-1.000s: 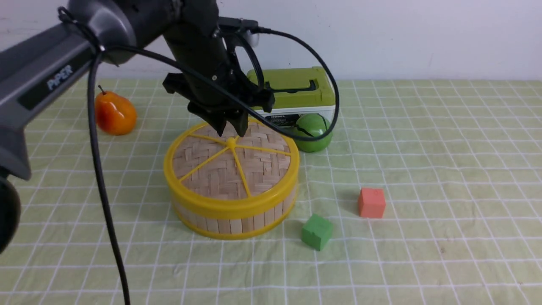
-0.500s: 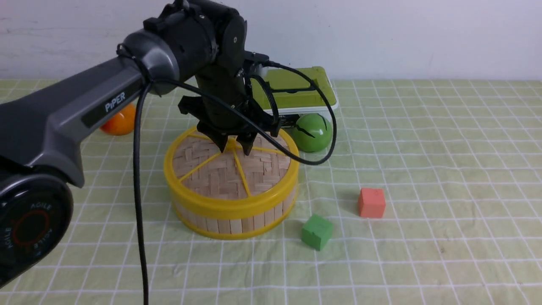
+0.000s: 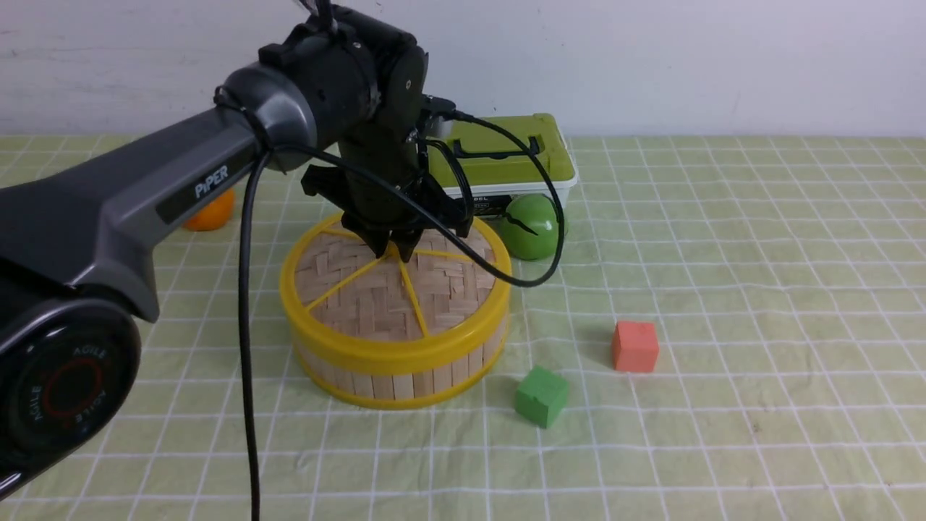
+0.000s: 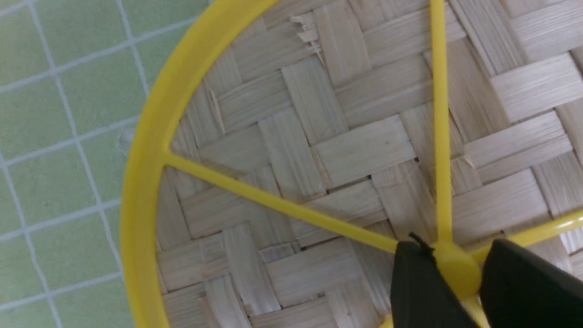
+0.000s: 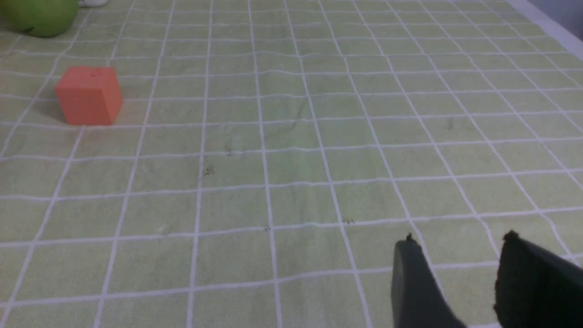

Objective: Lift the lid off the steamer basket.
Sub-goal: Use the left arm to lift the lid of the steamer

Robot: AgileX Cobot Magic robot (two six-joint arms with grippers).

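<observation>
Counter [image 3: 723, 217]: green checked cloth, with a pale wall behind it.
Lid [image 3: 376, 289]: lies flat and level on the steamer basket [image 3: 405, 380], left of centre.
Axis: round, so no long axis; the knob [image 4: 457, 269] points straight up and yellow spokes run out to the rim.
Left claw [image 3: 394, 252]: points down from above, its fingers pressed on either side of the knob.
Right claw [image 5: 460, 237]: fingers apart, holding nothing, low over bare cloth.
Behind: the green-lidded box [image 3: 506, 148] and the green ball [image 3: 534, 228] sit near the basket's far right.
Near right: the green cube [image 3: 541, 395] is just beside the basket; the red cube [image 3: 635, 346] is farther off.
Open room: wide cloth lies to the right and toward the near edge.
</observation>
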